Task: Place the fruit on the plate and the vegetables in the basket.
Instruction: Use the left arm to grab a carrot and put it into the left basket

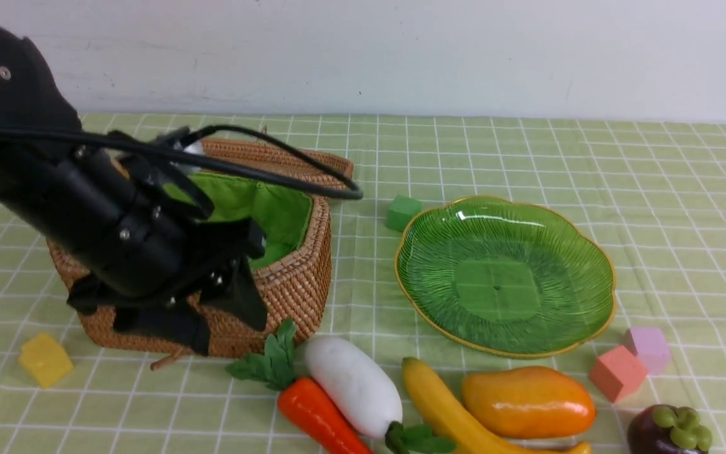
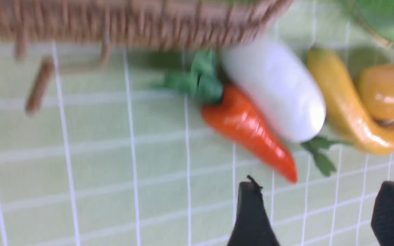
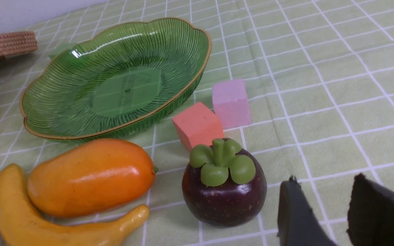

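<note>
The carrot (image 1: 319,413) and white radish (image 1: 353,384) lie side by side on the cloth just in front of the wicker basket (image 1: 293,284). To their right are the banana (image 1: 438,403), the mango (image 1: 527,400) and the mangosteen (image 1: 668,432), all near the empty green plate (image 1: 590,252). My left gripper (image 2: 318,184) hangs open and empty in front of the basket, short of the carrot (image 2: 248,130) tip. My right gripper (image 3: 325,179) is open and empty beside the mangosteen (image 3: 224,191), not touching it.
Foam cubes lie about: green (image 1: 403,212) behind the plate, yellow (image 1: 45,359) at the front left, salmon (image 1: 617,372) and lilac (image 1: 648,347) right of the plate. My left arm (image 1: 117,233) covers much of the basket. The wall runs behind the table.
</note>
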